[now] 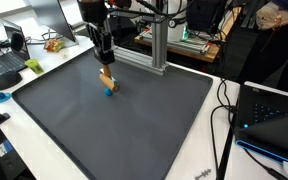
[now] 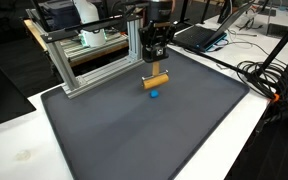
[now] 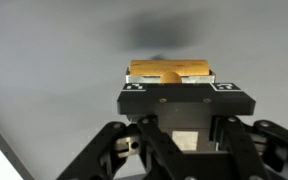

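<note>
Claw point(image 2: 156, 67) clamps a wooden roller point(image 3: 169, 70), partly hidden by the claw's housing in wrist view.

Grey mat point(image 1: 114, 130), aluminium frame point(image 1: 159, 45), laptop point(image 2: 199, 36)

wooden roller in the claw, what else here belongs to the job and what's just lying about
In the job:
- claw, shut on the wooden roller
- small blue piece just below the roller
- grey mat under both

Just lying about:
- metal frame
- laptop
- cables
</note>
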Tool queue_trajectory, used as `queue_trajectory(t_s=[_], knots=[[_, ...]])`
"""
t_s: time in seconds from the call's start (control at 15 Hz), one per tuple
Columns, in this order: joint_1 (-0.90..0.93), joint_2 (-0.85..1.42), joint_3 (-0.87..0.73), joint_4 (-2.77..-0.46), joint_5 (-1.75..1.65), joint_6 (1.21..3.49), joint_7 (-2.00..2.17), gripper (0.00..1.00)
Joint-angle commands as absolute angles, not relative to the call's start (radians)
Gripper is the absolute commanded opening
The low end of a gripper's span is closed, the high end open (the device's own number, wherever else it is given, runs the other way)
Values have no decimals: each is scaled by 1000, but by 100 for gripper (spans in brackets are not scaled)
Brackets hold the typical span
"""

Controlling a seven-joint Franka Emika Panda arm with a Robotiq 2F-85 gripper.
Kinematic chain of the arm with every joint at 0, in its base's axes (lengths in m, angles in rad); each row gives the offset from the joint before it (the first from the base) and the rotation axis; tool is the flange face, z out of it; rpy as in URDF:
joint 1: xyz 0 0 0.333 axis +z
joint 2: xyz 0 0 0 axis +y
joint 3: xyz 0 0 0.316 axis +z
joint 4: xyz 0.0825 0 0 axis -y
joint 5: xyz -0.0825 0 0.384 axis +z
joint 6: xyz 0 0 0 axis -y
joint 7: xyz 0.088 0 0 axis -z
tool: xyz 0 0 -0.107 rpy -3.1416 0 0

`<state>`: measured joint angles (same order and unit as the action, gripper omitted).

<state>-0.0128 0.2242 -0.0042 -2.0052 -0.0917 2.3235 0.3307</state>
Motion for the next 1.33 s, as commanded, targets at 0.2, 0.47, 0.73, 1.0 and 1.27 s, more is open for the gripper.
queue_trajectory(t_s=[0.2, 0.47, 0.73, 1.0, 1.27], knots=[[7, 306, -35, -1926, -81, 2352, 360, 23], [14, 338, -52, -1901, -90, 2323, 376, 23], [25, 357, -64, -1883, -102, 2282, 384, 23], [33, 361, -67, -1872, -102, 2240, 383, 23], [36, 365, -64, -1873, -97, 2247, 376, 23]])
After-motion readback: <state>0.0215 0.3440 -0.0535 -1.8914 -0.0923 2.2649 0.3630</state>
